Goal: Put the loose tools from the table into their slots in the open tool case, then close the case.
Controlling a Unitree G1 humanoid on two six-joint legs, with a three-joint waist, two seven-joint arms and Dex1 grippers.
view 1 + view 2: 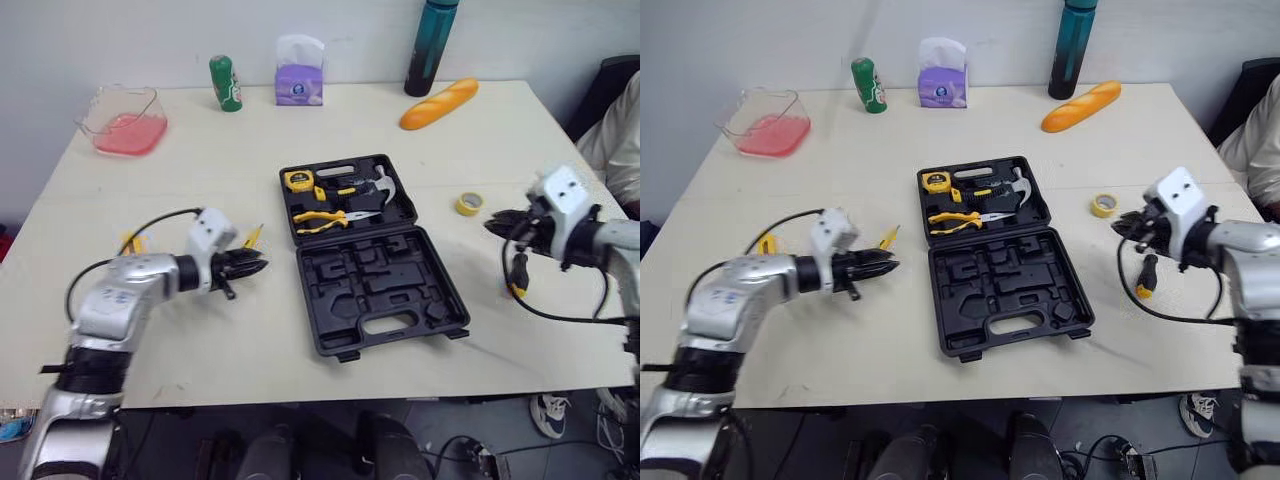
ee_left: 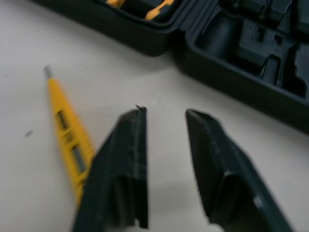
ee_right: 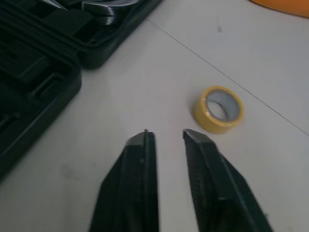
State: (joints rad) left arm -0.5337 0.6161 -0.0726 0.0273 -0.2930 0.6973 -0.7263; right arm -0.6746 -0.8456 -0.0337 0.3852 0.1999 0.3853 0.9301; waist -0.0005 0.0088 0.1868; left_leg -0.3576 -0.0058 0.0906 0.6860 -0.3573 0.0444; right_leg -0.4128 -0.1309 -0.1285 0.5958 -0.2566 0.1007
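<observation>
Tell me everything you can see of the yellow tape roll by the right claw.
The yellow tape roll is a small ring, yellow outside with a greyish inner wall and a hollow centre. It lies flat on the pale table, hole up, to the right of the open tool case and apart from it. Only the table touches it. The right claw hovers just short of it, fingers slightly parted and empty.

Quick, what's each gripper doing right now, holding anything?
Left gripper: open, empty, beside the yellow tester pen.
Right gripper: open, empty, near the yellow tape roll.
</observation>
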